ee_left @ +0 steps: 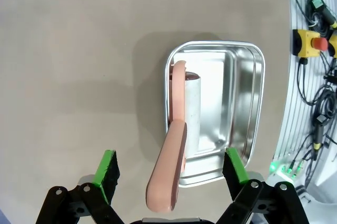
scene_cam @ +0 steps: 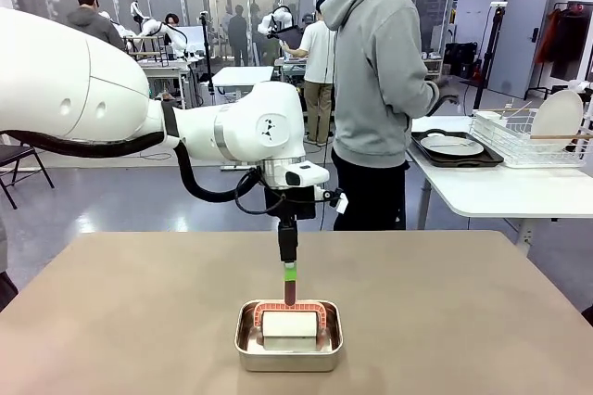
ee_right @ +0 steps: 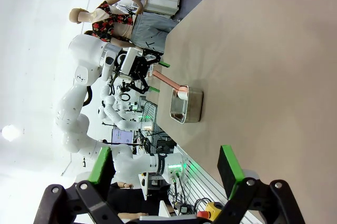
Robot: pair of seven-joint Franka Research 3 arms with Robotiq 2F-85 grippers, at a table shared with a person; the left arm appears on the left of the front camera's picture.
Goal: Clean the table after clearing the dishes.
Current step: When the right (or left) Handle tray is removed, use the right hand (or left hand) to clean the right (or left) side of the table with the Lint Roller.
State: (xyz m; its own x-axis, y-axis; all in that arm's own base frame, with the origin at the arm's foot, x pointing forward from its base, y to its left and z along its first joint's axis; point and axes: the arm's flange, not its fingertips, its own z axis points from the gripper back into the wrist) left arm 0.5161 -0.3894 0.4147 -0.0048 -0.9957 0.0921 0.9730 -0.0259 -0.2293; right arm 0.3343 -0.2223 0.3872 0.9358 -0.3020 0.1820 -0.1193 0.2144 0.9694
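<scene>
My left gripper [ee_left: 171,171] hangs wide open above the pan [ee_left: 247,129], straddling the roller handle [ee_left: 176,145]. My right gripper [ee_right: 166,163], also wide, is well apart from the pan.

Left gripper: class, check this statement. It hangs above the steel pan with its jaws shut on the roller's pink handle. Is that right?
Not quite. The left gripper does hang above the steel pan, but its jaws are open. In the left wrist view its green pads stand wide apart on either side of the roller's pink handle, and neither pad touches it.
</scene>
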